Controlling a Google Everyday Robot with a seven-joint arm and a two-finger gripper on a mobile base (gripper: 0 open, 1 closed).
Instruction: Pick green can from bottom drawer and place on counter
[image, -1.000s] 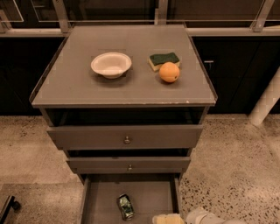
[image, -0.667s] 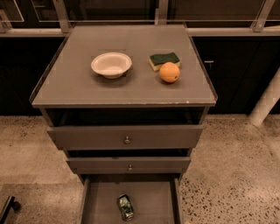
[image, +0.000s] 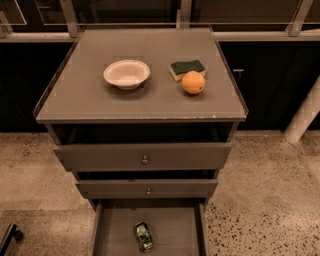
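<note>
The green can (image: 144, 236) lies on its side on the floor of the bottom drawer (image: 172, 230), which is pulled open at the bottom of the camera view. Above it, the counter (image: 90, 95) forms the flat grey-brown top of the cabinet. My gripper is out of view; no part of the arm shows in this frame.
On the counter sit a white bowl (image: 126, 74), a dark green sponge (image: 187, 68) and an orange (image: 193, 82). Two knobbed drawers (image: 145, 157) are partly pulled out above the bottom one. Speckled floor surrounds the cabinet; a white post (image: 305, 112) stands at right.
A pale part of the arm that showed at the bottom right edge one second ago has withdrawn from view. The can and the counter items have not moved.
</note>
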